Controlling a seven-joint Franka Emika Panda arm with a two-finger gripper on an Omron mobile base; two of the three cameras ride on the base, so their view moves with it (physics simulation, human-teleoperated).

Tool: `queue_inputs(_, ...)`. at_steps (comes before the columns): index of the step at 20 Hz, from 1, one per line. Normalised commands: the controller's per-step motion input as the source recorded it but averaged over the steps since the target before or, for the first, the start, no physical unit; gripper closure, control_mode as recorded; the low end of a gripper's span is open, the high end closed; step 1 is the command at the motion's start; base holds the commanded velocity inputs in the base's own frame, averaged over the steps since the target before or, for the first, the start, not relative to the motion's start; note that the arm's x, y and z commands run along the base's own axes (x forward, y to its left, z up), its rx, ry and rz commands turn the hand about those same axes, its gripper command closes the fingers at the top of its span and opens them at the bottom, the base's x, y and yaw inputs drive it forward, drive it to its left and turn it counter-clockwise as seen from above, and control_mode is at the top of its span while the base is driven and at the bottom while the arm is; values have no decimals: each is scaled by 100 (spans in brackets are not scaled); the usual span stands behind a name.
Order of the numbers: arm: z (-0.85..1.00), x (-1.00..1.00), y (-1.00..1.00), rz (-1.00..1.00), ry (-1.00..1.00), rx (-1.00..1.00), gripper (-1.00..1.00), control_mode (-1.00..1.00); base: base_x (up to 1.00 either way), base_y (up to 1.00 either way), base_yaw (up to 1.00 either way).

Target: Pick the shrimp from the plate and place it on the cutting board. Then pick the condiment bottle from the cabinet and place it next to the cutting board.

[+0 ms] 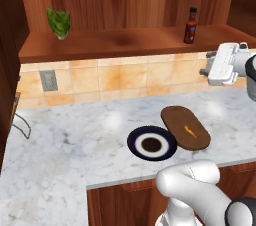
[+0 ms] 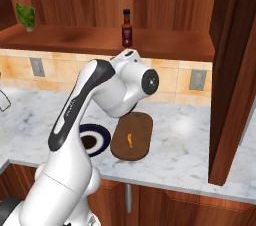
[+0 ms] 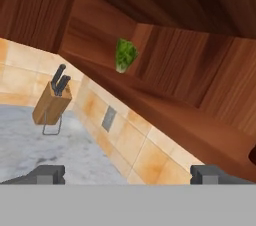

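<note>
Fingertips (image 3: 50, 174) sit wide apart at the foot of the hand view with nothing between them, so the hand (image 3: 127, 175) is fully open and empty. It looks along the cabinet (image 3: 165, 70) shelf, tilted, toward a green leafy vegetable (image 3: 125, 55) at the shelf's far end and a knife block (image 3: 51, 101) on the desk (image 3: 35, 140) below it. In the left base view the hand (image 1: 212, 67) hangs high, level with the tiled wall just under the shelf, well above the cutting board (image 1: 186, 128); that height suits a reach for the shelf rather than the desk.

The shrimp (image 1: 190, 131) lies on the cutting board, near its middle, so the first half of the task looks done. The plate (image 1: 151, 143) touches the board's edge on the side nearer the arm, its centre bare.

The condiment bottle (image 1: 190, 25) stands upright on the cabinet shelf, above and behind the cutting board, apart from the hand. It is probably the next target, needing a level approach to the slim body.
</note>
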Motion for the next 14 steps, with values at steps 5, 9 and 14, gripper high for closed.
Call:
queue_inputs(5,12,6,4,0,0,0,-100,-100,0,0,0)
queue_inputs(9,19,10,0,0,0,0,-100,-100,0,0,0)
queue_inputs(14,18,11,0,0,0,0,-100,-100,0,0,0)
